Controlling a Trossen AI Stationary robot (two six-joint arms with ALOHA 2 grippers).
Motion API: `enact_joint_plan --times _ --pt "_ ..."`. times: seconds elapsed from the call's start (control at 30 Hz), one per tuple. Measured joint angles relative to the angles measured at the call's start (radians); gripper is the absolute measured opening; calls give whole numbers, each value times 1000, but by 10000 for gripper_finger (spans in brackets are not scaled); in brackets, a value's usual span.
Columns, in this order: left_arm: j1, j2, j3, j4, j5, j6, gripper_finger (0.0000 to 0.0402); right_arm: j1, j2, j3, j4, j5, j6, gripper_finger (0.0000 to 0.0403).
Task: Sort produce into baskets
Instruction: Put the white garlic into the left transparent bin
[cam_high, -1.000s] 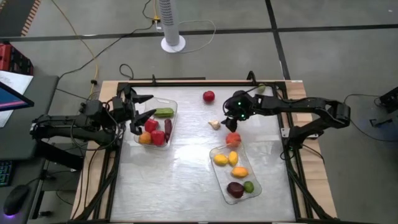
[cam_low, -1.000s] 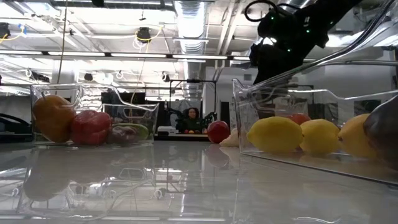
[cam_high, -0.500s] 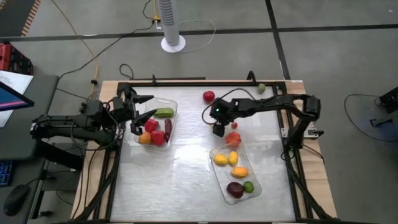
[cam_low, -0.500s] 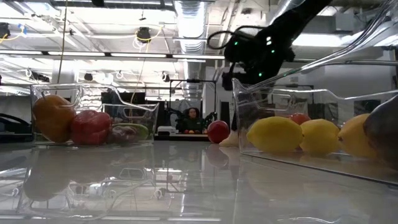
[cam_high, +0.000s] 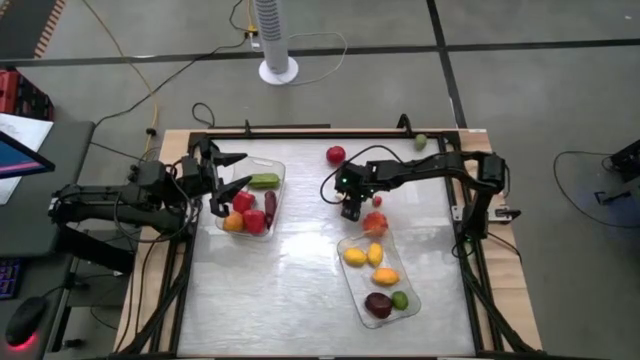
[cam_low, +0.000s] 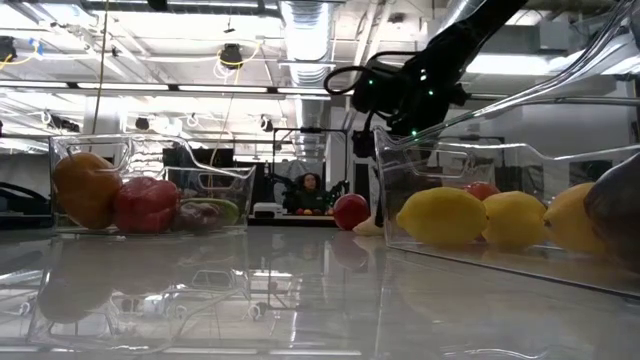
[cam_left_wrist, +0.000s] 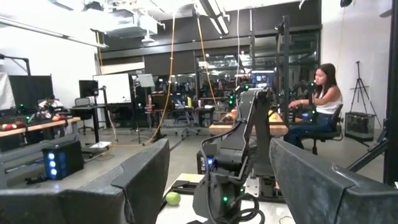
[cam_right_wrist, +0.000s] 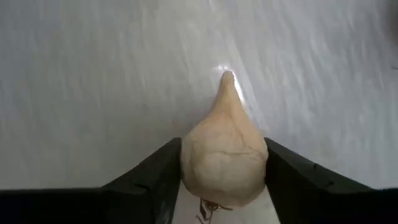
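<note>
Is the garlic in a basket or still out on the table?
Out. The garlic lies on the bare table, between the right pincer's fingers.

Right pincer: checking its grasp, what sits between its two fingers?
The right wrist view shows the pale garlic piece between the right pincer's fingers, both sides against it, on the white table.

I note the table top (cam_high: 290, 290) reads pale, glossy, mirror-like. Both baskets (cam_low: 150, 190) are clear smooth plastic. Garlic piece (cam_right_wrist: 224, 155) looks matt, faintly textured; yellow lemons (cam_low: 442, 216) smooth, satin.
</note>
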Motion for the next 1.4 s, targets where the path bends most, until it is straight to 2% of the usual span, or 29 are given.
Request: enact_joint_plan --times 0.13,0.23,0.4,0.6,0.93,1.17,1.4 --pt "0 0 0 0 0 -1 265 0 0 0 5 2 -10 188" --pt "0 0 0 0 0 -1 265 0 0 3 18 1 -12 175" --pt "0 0 0 3 0 -1 265 7 0 94 53 -4 -39 194" --pt "0 0 0 4 0 8 265 49 -1 223 146 -85 -78 203" --pt "0 0 0 13 0 9 265 102 5 275 412 -135 -116 204" --pt "0 0 0 26 0 9 265 102 130 418 466 -191 -101 205" --pt "0 0 0 10 0 9 265 93 337 656 432 -203 -134 211"
